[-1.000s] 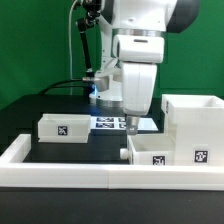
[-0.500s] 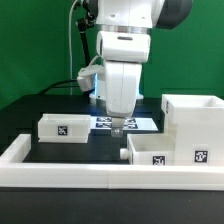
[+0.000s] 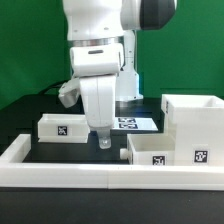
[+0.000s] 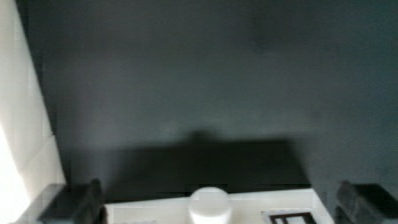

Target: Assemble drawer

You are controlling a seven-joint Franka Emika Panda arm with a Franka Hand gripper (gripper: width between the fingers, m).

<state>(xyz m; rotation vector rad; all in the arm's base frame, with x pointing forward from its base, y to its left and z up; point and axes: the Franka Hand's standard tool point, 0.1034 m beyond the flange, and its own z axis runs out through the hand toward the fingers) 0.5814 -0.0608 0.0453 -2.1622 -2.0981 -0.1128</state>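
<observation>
Wide, empty claw (image 3: 104,142) over black worktop (image 3: 60,150).
Drawer parts, all on worktop: knobbed tray (image 3: 160,152) just beside claw, casing (image 3: 195,118) beyond it; second tray (image 3: 62,127) near, on claw's opposite side.

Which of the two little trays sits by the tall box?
The tray on the exterior view's right; the other tray stands alone on its left.

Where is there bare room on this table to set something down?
Bare table lies between the tray on the exterior view's left and the front border wall. The gap between both trays is free, though the open tool hangs there. The exterior view's right is crowded: casing and second tray sit together.
</observation>
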